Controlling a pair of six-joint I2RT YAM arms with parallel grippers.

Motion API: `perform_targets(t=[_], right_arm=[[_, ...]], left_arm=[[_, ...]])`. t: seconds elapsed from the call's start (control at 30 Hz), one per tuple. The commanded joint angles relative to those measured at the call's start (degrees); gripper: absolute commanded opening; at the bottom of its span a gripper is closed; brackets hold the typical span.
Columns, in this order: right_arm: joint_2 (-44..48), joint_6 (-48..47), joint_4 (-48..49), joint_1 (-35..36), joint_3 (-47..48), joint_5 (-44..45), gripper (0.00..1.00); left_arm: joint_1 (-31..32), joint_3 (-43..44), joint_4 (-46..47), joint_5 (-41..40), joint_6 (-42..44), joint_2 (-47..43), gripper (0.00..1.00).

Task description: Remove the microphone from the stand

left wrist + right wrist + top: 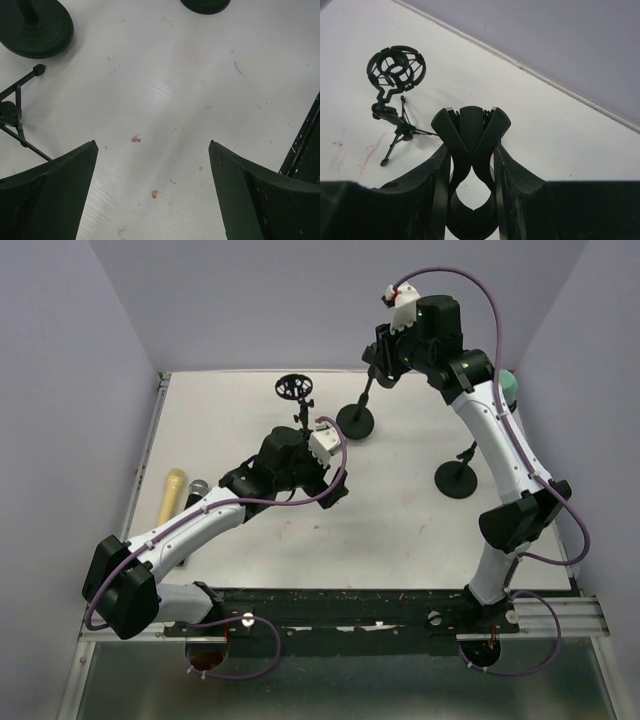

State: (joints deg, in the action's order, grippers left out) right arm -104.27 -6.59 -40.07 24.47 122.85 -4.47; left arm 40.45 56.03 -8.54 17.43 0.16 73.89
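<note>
Microphone (176,496) off its stand (357,420), lying on surface (400,530) far left
Right tool (470,150) clamped on empty clip (470,125), left tool (152,145) open; release clip slowly so stand does not tip

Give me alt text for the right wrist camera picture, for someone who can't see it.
The right gripper grips a black spring-type microphone clip between its two dark fingers; the clip's round cradle is empty. Behind it on the white table stands a small tripod carrying an empty ring-shaped shock mount, with a pale purple wall beyond.
</note>
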Motion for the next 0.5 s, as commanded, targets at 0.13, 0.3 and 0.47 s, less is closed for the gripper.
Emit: perform_targets(t=[0.13, 0.3, 0.47], right_arm=[[-5.85, -1.58, -3.16, 0.23, 9.06, 6.66, 0.01], [-7.18, -3.16, -5.54, 0.23, 10.75, 8.16, 0.01], [-10.33, -3.43, -9.58, 0.23, 8.91, 6.84, 0.01]], left_arm=[[-2.47, -2.85, -0.17, 0.15, 0.19, -2.34, 0.99], [-3.44, -3.82, 1.15, 1.38, 0.10, -2.26, 0.99], [-3.80, -3.82, 1.07, 1.55, -1.38, -2.08, 0.99]])
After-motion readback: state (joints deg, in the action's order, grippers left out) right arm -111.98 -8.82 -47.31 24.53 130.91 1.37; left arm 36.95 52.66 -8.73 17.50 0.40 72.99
